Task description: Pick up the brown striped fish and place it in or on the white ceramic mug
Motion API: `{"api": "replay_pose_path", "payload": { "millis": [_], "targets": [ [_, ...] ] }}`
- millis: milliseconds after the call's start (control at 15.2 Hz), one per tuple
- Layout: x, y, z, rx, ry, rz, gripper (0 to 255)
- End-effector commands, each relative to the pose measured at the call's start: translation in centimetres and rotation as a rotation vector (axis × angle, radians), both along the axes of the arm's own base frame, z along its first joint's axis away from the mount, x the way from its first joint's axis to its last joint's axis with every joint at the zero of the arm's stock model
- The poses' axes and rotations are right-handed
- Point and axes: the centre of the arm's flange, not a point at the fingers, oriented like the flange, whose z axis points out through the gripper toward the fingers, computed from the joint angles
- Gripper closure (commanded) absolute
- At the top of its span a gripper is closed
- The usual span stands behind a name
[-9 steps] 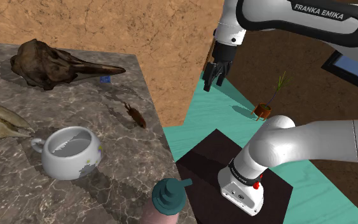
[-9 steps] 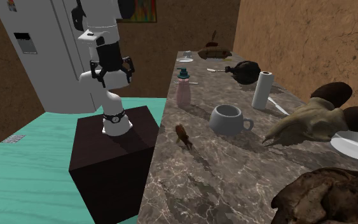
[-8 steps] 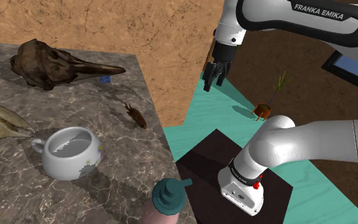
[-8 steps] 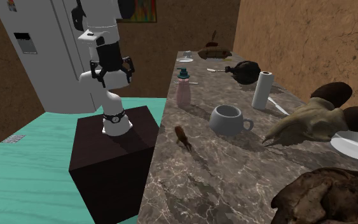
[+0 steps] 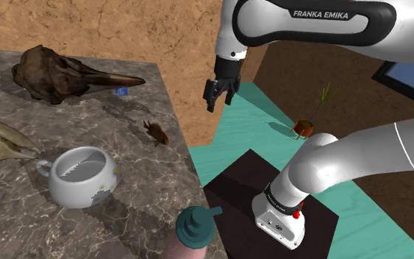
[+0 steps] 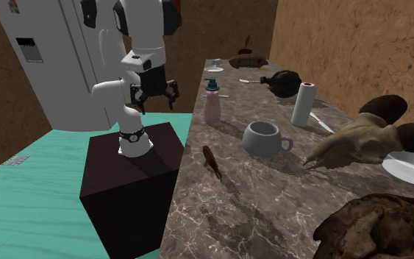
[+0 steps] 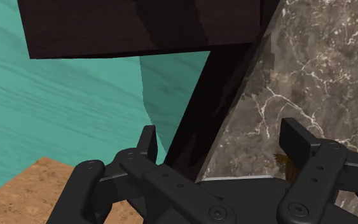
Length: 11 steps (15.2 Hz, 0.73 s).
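Shoulder view: black gripper spread apart — slim brown fish lies on veined marble counter.

The grey veined marble countertop is polished smooth, the round white mug glazed glossy, the turquoise floor wood-grained.

Rough brown walls enclose a teal plank floor — a grey veined marble counter runs along one wall, a pale fridge stands beyond (a small potted plant sits on the floor)
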Motion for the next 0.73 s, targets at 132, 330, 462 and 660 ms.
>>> {"api": "replay_pose_path", "payload": {
  "millis": [132,330,462,660],
  "targets": [
    [3.6,3.5,-2.5,-0.011,0.011,-0.008,0],
    [6.1,6.2,-4.3,-0.019,0.019,-0.013,0],
    [7.8,8.0,-5.6,-0.025,0.024,-0.017,0],
    [10.4,10.6,-7.5,-0.034,0.033,-0.022,0]
  ]
}}
